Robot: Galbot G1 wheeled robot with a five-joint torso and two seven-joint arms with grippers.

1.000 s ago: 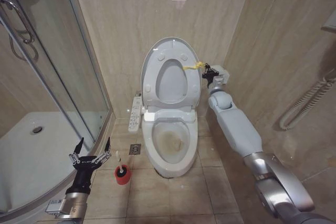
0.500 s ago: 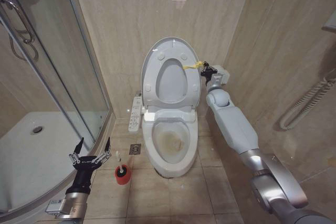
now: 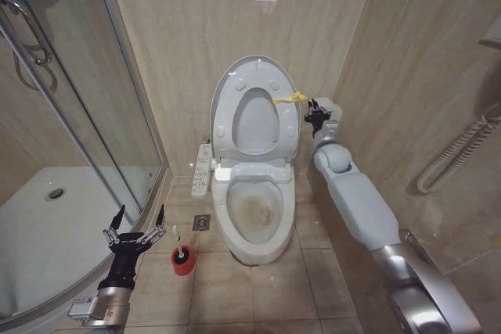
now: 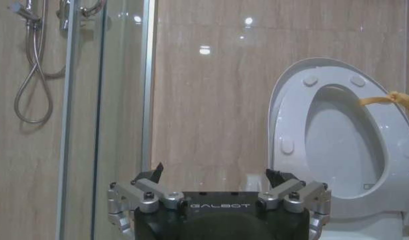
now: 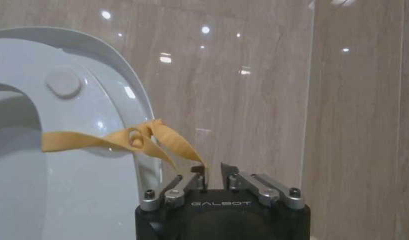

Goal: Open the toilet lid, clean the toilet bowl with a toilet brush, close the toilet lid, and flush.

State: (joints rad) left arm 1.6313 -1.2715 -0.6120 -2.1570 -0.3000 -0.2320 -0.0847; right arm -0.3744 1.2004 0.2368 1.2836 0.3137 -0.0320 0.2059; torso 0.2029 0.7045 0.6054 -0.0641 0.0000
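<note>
The upright toilet lid (image 3: 254, 107) stands just beside the right tool (image 3: 311, 111).

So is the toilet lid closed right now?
No, the toilet lid stands upright against the wall, leaving the stained toilet bowl uncovered.

**Tiled bathroom, shower stall to one side**

A curved glass shower door (image 3: 86, 99) stands just beyond the left gripper (image 3: 135, 220), closing off a white shower tray (image 3: 31, 256) with a round drain (image 3: 55, 192). A chrome shower hose (image 4: 31, 75) loops on the wall behind the glass. A small square floor drain (image 3: 201, 222) sits in the beige floor tiles (image 3: 235, 295) near that gripper. A yellow tie (image 5: 124, 140) hangs knotted just beside the right gripper (image 3: 313, 111); a ribbed white hose (image 3: 454, 154) runs along the wall well apart from it.
</note>
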